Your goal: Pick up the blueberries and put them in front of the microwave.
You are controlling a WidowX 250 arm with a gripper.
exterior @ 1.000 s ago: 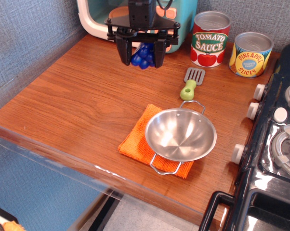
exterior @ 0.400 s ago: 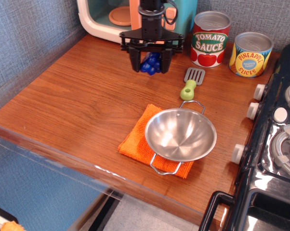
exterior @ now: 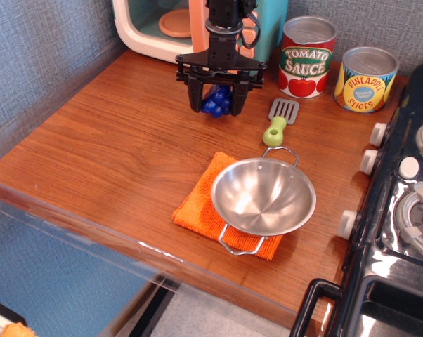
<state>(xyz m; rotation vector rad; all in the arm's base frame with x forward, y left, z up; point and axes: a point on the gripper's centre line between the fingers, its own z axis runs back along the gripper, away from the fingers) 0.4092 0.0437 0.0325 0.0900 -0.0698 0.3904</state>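
The blueberries (exterior: pixel 216 102) sit as a small deep-blue clump between the two black fingers (exterior: pixel 196 95) of the gripper (exterior: pixel 218 105), one finger at each side of the clump and close against it, so the fingers are pinching the berries; whether the clump rests on the table (exterior: pixel 120 140) or hangs just above it cannot be told from this view. Directly behind the fingers, past the gripper's black crossbar, stands the microwave (exterior: pixel 197 24), its cream body and teal front at the back edge of the table, with an orange plate (exterior: pixel 175 22) visible inside; the berries are in front of it. To the right of the fingers, near them but apart, lies a spatula (exterior: pixel 280 121) with a grey slotted blade and a green handle. Farther right and back stand a tomato sauce can (exterior: pixel 306 56) and a pineapple slices can (exterior: pixel 366 78), side by side against the wall. In front of the fingers and to the right, well apart, a steel bowl (exterior: pixel 263 196) rests on an orange cloth (exterior: pixel 204 203). At the far right edge is a black toy stove (exterior: pixel 401 210).
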